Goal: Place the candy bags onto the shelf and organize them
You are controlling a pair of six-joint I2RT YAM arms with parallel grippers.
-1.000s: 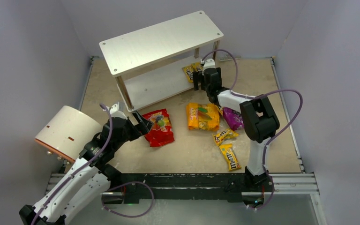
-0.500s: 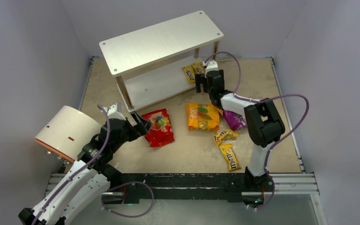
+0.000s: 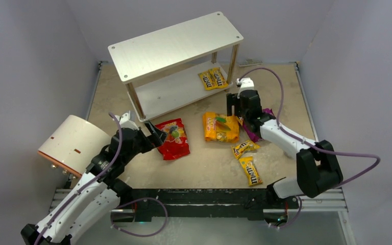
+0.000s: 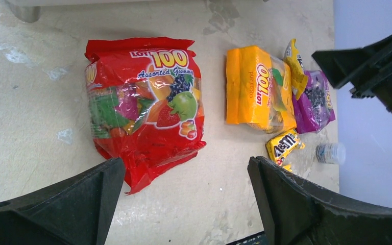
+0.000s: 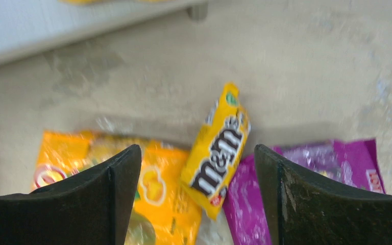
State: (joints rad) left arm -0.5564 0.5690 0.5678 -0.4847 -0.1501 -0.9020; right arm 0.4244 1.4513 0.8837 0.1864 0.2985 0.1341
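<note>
1. L gripper (image 4: 184,204): jaws wide apart, holding nothing. Near edge of red bag (image 4: 143,107) sits below and beyond them. Not touching.
2. Red bag lies flat on table (image 3: 286,92), just in front of shelf (image 3: 176,43).
3. R gripper (image 5: 196,158): spread wide, empty, above an M&M's packet (image 5: 217,148) lying across orange bag (image 5: 112,173) and purple bag (image 5: 306,173).
4. Pair of pkts (image 3: 213,78) on shelf's lower tier, right end.
5. I see two loose pkts (image 3: 246,148) on table near orange bag.
</note>
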